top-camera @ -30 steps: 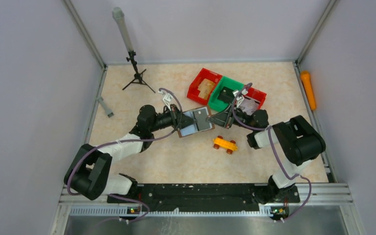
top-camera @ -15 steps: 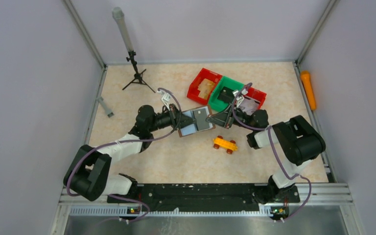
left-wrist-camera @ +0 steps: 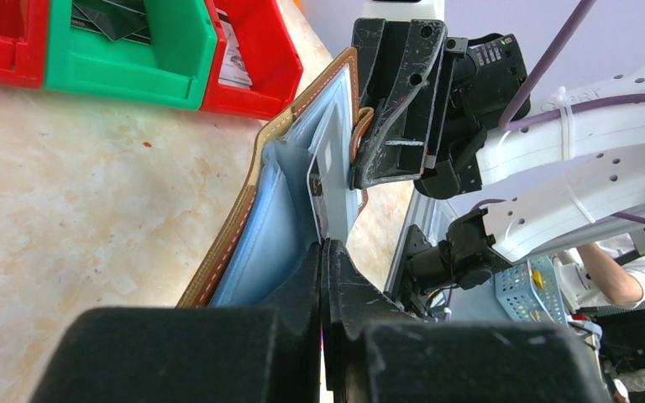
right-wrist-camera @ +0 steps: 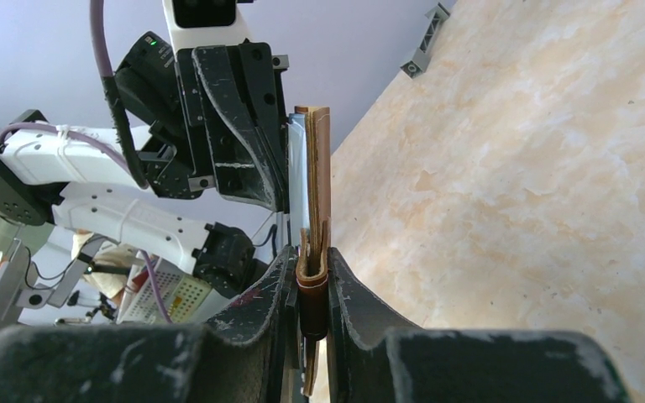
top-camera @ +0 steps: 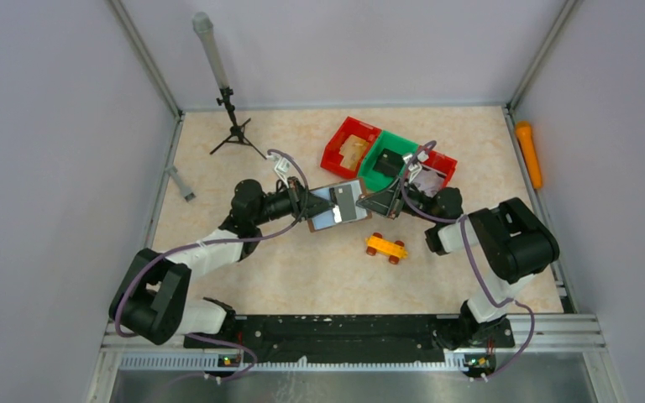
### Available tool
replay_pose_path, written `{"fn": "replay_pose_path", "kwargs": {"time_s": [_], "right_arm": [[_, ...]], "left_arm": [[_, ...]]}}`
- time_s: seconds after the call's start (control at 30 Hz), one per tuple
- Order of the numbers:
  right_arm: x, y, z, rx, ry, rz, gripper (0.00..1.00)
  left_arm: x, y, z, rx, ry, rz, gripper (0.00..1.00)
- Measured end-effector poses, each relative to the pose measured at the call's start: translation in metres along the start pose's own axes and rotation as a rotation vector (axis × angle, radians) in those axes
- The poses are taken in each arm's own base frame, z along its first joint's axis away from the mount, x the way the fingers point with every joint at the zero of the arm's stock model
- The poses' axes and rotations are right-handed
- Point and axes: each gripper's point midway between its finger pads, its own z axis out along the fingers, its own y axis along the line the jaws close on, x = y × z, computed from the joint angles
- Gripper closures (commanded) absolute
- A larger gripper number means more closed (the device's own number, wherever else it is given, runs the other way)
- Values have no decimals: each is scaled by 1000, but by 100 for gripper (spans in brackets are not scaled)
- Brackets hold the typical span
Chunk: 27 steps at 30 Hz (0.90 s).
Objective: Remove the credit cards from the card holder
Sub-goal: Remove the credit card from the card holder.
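Two tools meet over the middle of the beige marbled tabletop (top-camera: 302, 277) and share one thing, the small brown leather-like card holder (left-wrist-camera: 273, 218). It hangs open and on edge between them, with its greyish-blue pockets showing. The left tool (left-wrist-camera: 323, 252) is clenched tight at the holder's 9 o'clock end. It seems to pinch the thin edge of one pale grey credit card (left-wrist-camera: 332, 168) standing in a pocket. The right tool (right-wrist-camera: 311, 277) grasps the brown folded edge at the 3 o'clock end.

One orange toy car (top-camera: 386, 247) sits on the tabletop at 5 o'clock from the holder, near but apart. Three plastic bins stand in a row at 1 o'clock. A red bin (top-camera: 336, 155) and a second red bin (top-camera: 447, 164) flank one green bin (top-camera: 368, 172) that holds dark flat pieces. One black tripod (top-camera: 233, 126) stands at 11 o'clock. One orange cylinder (top-camera: 527, 155) lies on the side rail at 2 o'clock. Grey lettering on the right arm is too blurred to read.
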Motion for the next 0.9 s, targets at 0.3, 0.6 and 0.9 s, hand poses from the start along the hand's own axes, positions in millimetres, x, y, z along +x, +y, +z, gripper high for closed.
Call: {"fn": "replay_pose_path", "kwargs": {"time_s": [0.3, 0.6, 0.9], "right_arm": [[0, 0, 0, 1, 0, 1, 100], [0, -1, 0, 3, 0, 5, 100], [2, 0, 1, 0, 5, 7, 100]], "left_arm": [[7, 7, 2, -8, 25, -30, 66], [12, 15, 8, -11, 60, -62, 50], [23, 22, 15, 1, 112, -125, 57]]}}
